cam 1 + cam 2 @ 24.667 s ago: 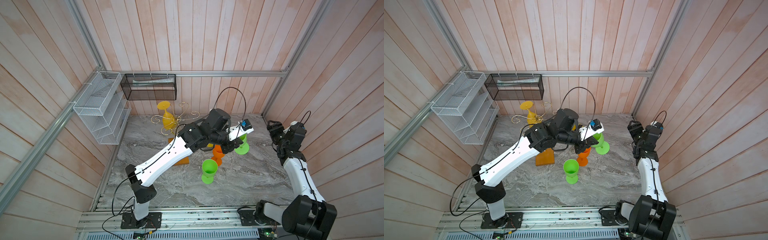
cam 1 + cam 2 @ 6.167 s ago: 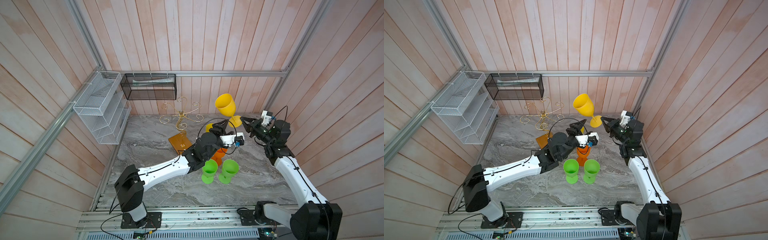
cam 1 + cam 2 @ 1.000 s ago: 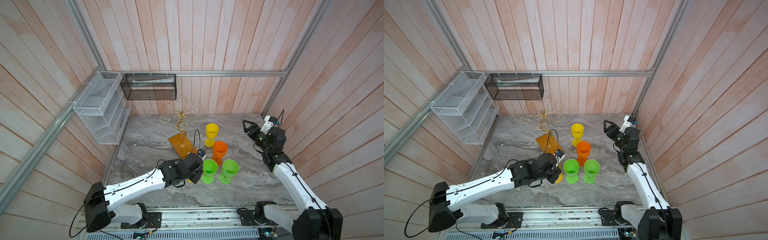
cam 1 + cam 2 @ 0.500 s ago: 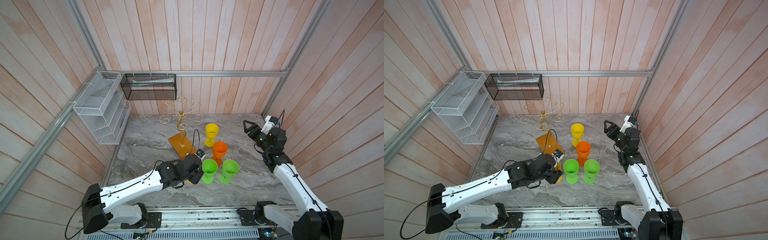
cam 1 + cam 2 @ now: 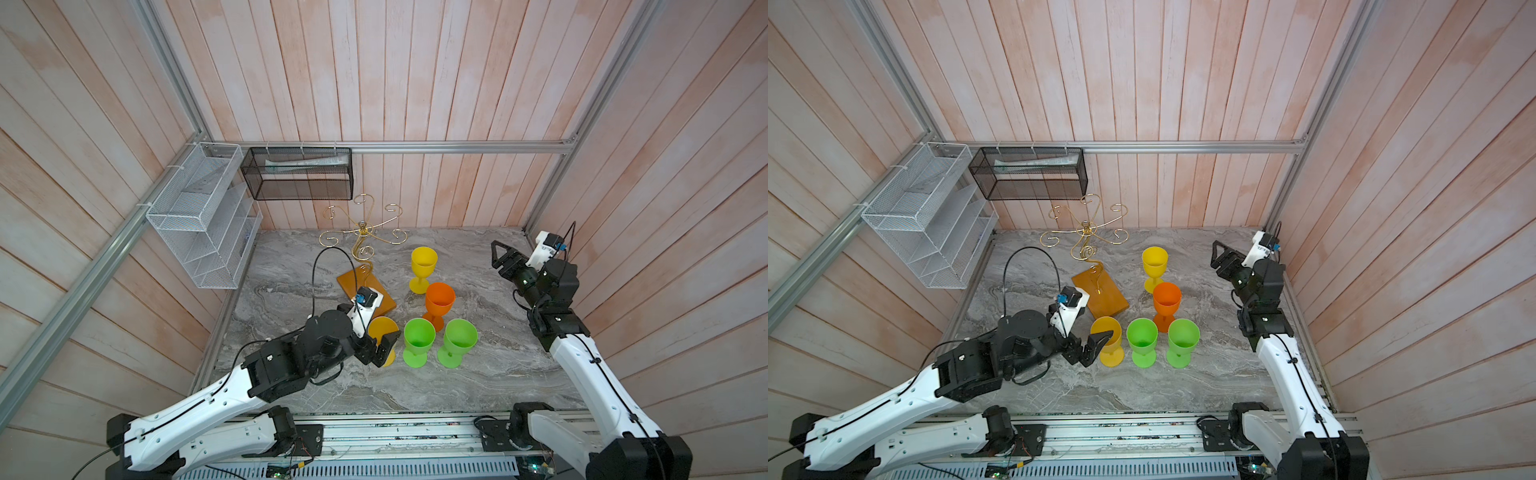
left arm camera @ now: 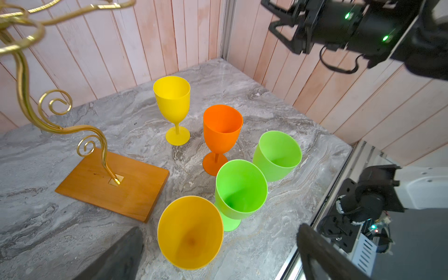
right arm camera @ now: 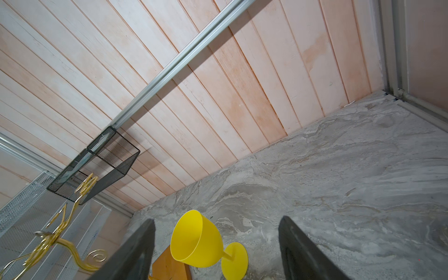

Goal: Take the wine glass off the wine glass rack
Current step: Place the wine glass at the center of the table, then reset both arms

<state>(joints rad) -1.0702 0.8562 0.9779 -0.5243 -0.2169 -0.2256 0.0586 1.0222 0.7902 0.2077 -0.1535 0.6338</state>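
The wine glass rack point(image 5: 363, 227) is a gold wire stand on an amber wooden base point(image 5: 376, 305), and its scroll arms are bare in both top views. An amber-yellow wine glass point(image 5: 381, 330) stands upright on the marble in front of the base. My left gripper point(image 5: 380, 347) is open and has drawn back from it, and in the left wrist view the glass point(image 6: 190, 232) stands beyond the two fingers, touching neither. My right gripper point(image 5: 498, 255) hovers open and holds nothing at the back right. Its wrist view shows a yellow wine glass point(image 7: 196, 238) far beyond its jaws.
Yellow point(image 5: 424, 264), orange point(image 5: 439, 300) and two green glasses point(image 5: 419, 337) point(image 5: 460, 337) stand right of the amber one, the nearest green almost touching it. A white mesh shelf point(image 5: 199, 216) and a black mesh basket point(image 5: 297, 174) hang at the back left.
My left gripper has gone from shut to wide open, letting go of the amber-yellow glass, which now stands free. The right arm has moved too.
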